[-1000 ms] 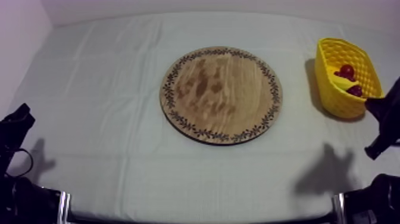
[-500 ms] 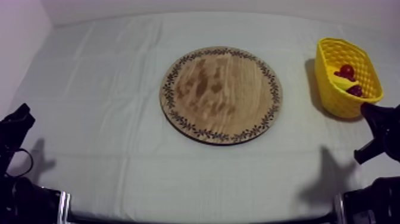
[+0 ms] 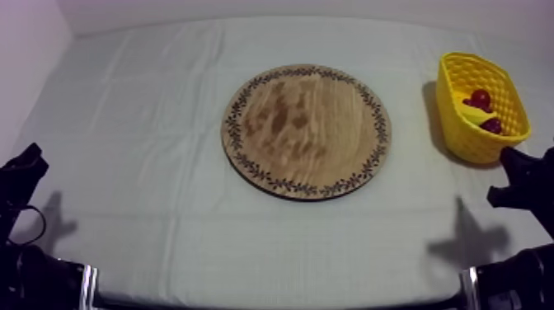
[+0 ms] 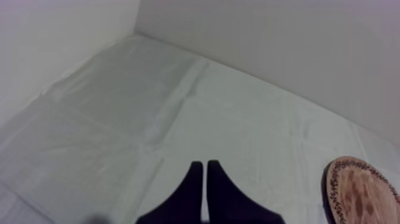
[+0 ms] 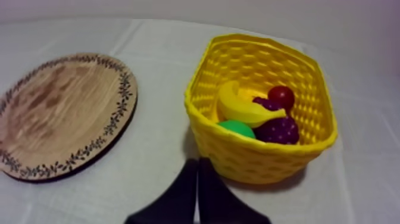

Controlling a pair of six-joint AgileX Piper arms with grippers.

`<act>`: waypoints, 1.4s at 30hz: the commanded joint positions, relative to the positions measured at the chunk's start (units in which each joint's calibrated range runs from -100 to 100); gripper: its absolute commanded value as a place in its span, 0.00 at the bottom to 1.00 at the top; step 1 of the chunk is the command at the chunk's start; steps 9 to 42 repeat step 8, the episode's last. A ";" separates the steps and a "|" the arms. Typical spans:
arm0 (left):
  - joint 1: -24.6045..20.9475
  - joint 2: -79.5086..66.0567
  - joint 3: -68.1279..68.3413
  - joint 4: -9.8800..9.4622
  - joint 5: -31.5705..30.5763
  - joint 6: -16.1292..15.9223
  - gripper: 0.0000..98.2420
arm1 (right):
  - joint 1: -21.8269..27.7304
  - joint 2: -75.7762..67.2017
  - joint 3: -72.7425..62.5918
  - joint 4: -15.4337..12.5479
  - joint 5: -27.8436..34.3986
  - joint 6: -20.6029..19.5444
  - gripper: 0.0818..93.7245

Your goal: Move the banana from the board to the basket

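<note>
Resting in the basket: banana off the board, both grippers closed

The banana (image 5: 241, 107) lies inside the yellow basket (image 5: 262, 156), across the other toy fruit there. A green pear (image 5: 237, 128) sits just under its curve, a purple bunch of grapes (image 5: 278, 129) touches its end, and a small red fruit (image 5: 281, 95) sits behind the grapes. The basket stands near the table's (image 3: 148, 107) far right corner. The round wooden board (image 3: 305, 130) lies at the table's middle, well apart from the basket.

The right gripper (image 5: 198, 162) hangs over the cloth just in front of the basket's near wall, by the table's right edge. Its two black fingers are pressed together in a narrow wedge, gripping nothing. The left gripper (image 4: 205, 165) sits low by the table's near left corner, over the cloth. Its fingers are likewise closed together on nothing.
</note>
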 commanded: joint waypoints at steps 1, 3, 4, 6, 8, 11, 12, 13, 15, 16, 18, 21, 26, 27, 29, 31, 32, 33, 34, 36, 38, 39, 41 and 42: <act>0.01 0.00 0.03 -0.02 -0.02 0.00 0.00 | -0.04 -0.04 0.03 0.21 0.02 2.53 0.00; 0.01 0.00 0.03 -0.02 -0.02 0.00 0.00 | -0.05 -0.04 0.05 0.30 -0.04 4.75 0.00; 0.01 0.00 0.03 -0.02 -0.02 0.00 0.00 | -0.06 -0.04 0.06 0.32 -0.06 5.54 0.00; 0.01 0.00 0.03 -0.02 -0.02 0.00 0.00 | -0.06 -0.04 0.07 0.35 -0.08 6.36 0.00; 0.01 0.00 0.03 -0.02 -0.02 0.00 0.00 | -0.06 -0.04 0.07 0.37 -0.09 6.45 0.00; 0.01 0.00 0.03 -0.02 -0.02 0.00 0.00 | -0.06 -0.04 0.07 0.37 -0.09 6.45 0.00; 0.01 0.00 0.03 -0.02 -0.02 0.00 0.00 | -0.06 -0.04 0.07 0.37 -0.09 6.45 0.00; 0.01 0.00 0.03 -0.02 -0.02 0.00 0.00 | -0.06 -0.04 0.07 0.37 -0.09 6.45 0.00; 0.01 0.00 0.03 -0.02 -0.02 0.00 0.00 | -0.06 -0.04 0.07 0.37 -0.09 6.45 0.00; 0.01 0.00 0.03 -0.02 -0.02 0.00 0.00 | -0.06 -0.04 0.07 0.37 -0.09 6.45 0.00; 0.01 0.00 0.03 -0.02 -0.02 0.00 0.00 | -0.06 -0.04 0.07 0.37 -0.09 6.45 0.00; 0.01 0.00 0.03 -0.02 -0.02 0.00 0.00 | -0.06 -0.04 0.07 0.37 -0.09 6.45 0.00; 0.01 0.00 0.03 -0.02 -0.02 0.00 0.00 | -0.06 -0.04 0.07 0.37 -0.09 6.45 0.00; 0.01 0.00 0.03 -0.02 -0.02 0.00 0.00 | -0.06 -0.04 0.07 0.37 -0.09 6.45 0.00; 0.01 0.00 0.03 -0.02 -0.02 0.00 0.00 | -0.06 -0.04 0.07 0.37 -0.09 6.45 0.00; 0.01 0.00 0.03 -0.02 -0.02 0.00 0.00 | -0.06 -0.04 0.07 0.37 -0.09 6.45 0.00; 0.01 0.00 0.03 -0.02 -0.02 0.00 0.00 | -0.06 -0.04 0.07 0.37 -0.09 6.45 0.00; 0.01 0.00 0.03 -0.02 -0.02 0.00 0.00 | -0.06 -0.04 0.07 0.37 -0.09 6.45 0.00; 0.01 0.00 0.03 -0.02 -0.02 0.00 0.00 | -0.06 -0.04 0.07 0.37 -0.09 6.45 0.00; 0.01 0.00 0.03 -0.02 -0.02 0.00 0.00 | -0.06 -0.04 0.07 0.37 -0.09 6.45 0.00; 0.01 0.00 0.03 -0.02 -0.02 0.00 0.00 | -0.06 -0.04 0.07 0.37 -0.09 6.45 0.00; 0.01 0.00 0.03 -0.02 -0.02 0.00 0.00 | -0.06 -0.04 0.07 0.37 -0.09 6.45 0.00; 0.01 0.00 0.03 -0.02 -0.02 0.00 0.00 | -0.06 -0.04 0.07 0.37 -0.09 6.45 0.00; 0.01 0.00 0.03 -0.02 -0.02 0.00 0.00 | -0.06 -0.04 0.07 0.37 -0.09 6.45 0.00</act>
